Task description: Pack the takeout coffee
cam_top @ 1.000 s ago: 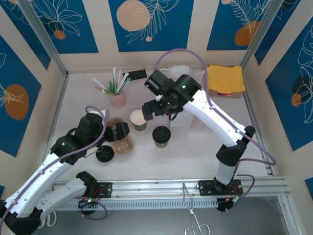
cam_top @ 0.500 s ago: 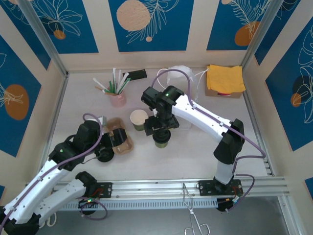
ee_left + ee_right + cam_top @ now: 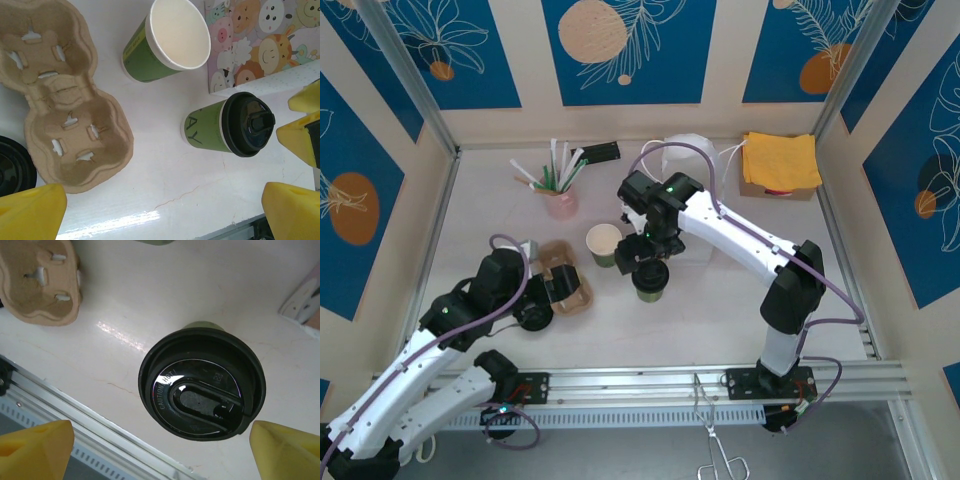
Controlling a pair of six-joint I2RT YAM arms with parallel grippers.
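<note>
**While the right claw straddles the lidded cup, nothing is gripped yet**

Since the right claw [image 3: 650,262] hangs straight above the lidded cup [image 3: 202,382], its wrist camera looks down on the black lid; its yellow fingers [image 3: 35,447] stand wide to either side of the cup, clear of the lid's rim, so the jaws are spread and hold nothing. That stance reads as the set-up for a grasp from above: cup centred between the fingers, ready for them to lower and close. The cup stands upright on the table [image 3: 720,310].

Left of the lidded cup lies the pulp carrier [image 3: 60,95], its sockets empty and facing up, the likely place for the cup to go. Beyond the lidded cup and slightly left stands an open cup [image 3: 175,37], unlidded and, as far as can be seen, empty. A loose lid [image 3: 533,315] lies past the carrier from the lidded cup, probably meant for that open cup.

The left claw [image 3: 161,212] hovers over the carrier's near end, jaws fully apart and empty; I judge it is placed to steady the carrier.

Hard to read: the lidded cup's wall is hidden under its lid in the right wrist view; the top view covers the right fingers with the wrist. A printed panel [image 3: 260,40] just behind the lidded cup is cut by the frame edge; box or bag, I cannot tell. The loose lid is cropped to about half in the left wrist view.
</note>
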